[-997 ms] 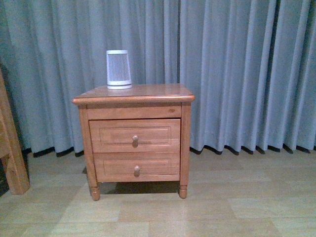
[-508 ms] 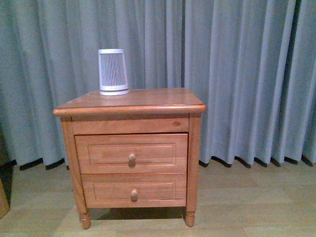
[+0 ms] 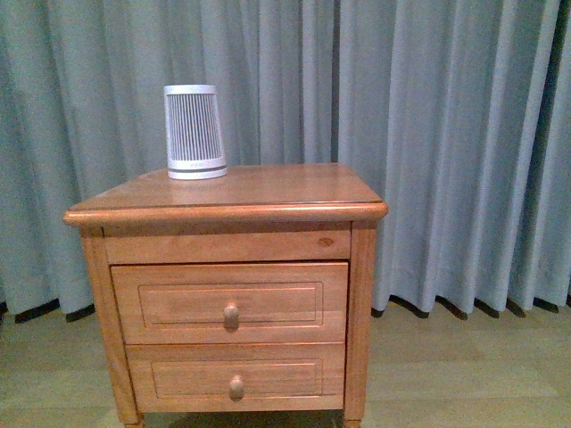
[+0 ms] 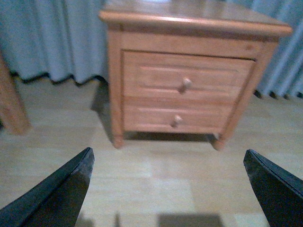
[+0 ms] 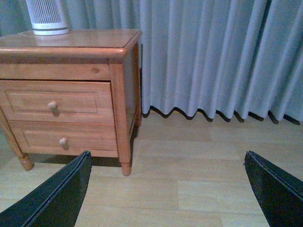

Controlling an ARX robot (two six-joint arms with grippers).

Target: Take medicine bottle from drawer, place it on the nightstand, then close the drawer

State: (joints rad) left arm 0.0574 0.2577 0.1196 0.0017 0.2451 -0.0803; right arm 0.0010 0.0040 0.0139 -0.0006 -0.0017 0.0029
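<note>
standing on a pale wood-look floor point(image 3: 464, 357) before a blue-grey curtain point(image 3: 446, 134), the nightstand point(image 3: 268, 189) fills much of the front view. its upper drawer point(image 3: 178, 303) is pushed fully in, the panel front flush with the frame and the round knob point(image 3: 231, 315) at its centre; the shallower lower drawer point(image 3: 178, 379) beneath it is likewise shut. the medicine bottle appears in no view, and with the upper drawer closed its interior is hidden. a ribbed white-grey tapered cylinder point(image 3: 194, 132) stands upright on the rear left part of the glossy top. left wrist view: the left gripper point(image 4: 166, 152) hangs over the floor in front of the cabinet, well apart from it, its two dark fingers point(image 4: 61, 189) spread wide and holding nothing; a wooden post point(image 4: 12, 104) stands on the floor to one side of the cabinet. right wrist view: the right gripper point(image 5: 166, 153) is likewise spread wide and empty above the floor, off the cabinet's right front corner, with the curtain behind.
</note>
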